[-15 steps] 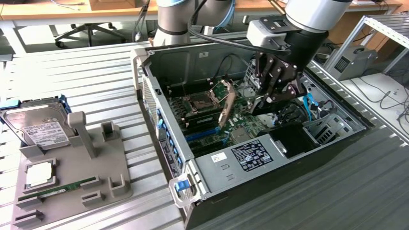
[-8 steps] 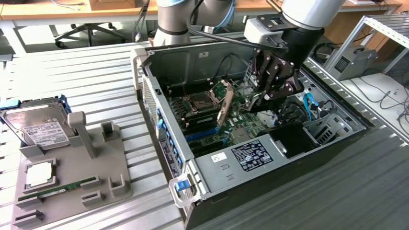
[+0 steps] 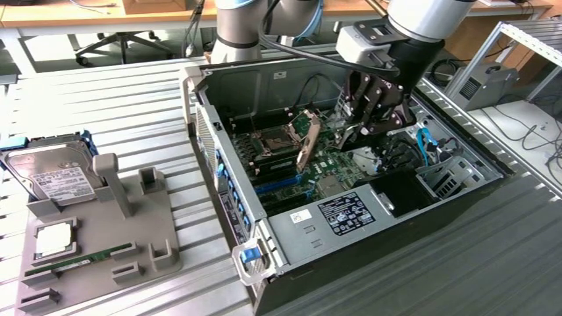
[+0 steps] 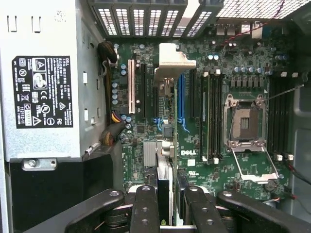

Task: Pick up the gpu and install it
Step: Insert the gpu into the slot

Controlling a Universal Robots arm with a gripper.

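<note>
A silver hard drive (image 3: 51, 176) and a green RAM stick (image 3: 77, 259) rest on the grey holder (image 3: 105, 247).

I read "DELL" in white letters on the motherboard (image 4: 192, 153), just beside the memory slots. The power supply (image 4: 43, 77) carries a black label (image 4: 42, 98) with rows of white certification marks and fine print; I cannot make out its words. In the exterior view the same kind of black label (image 3: 346, 215) sits on the power supply (image 3: 307, 230), with a small white sticker (image 3: 301, 215) next to it, both too fine to read. The hard drive (image 3: 49, 172) on the exterior view's left has a white label (image 3: 62, 184) with a barcode and print that I cannot read either.
</note>
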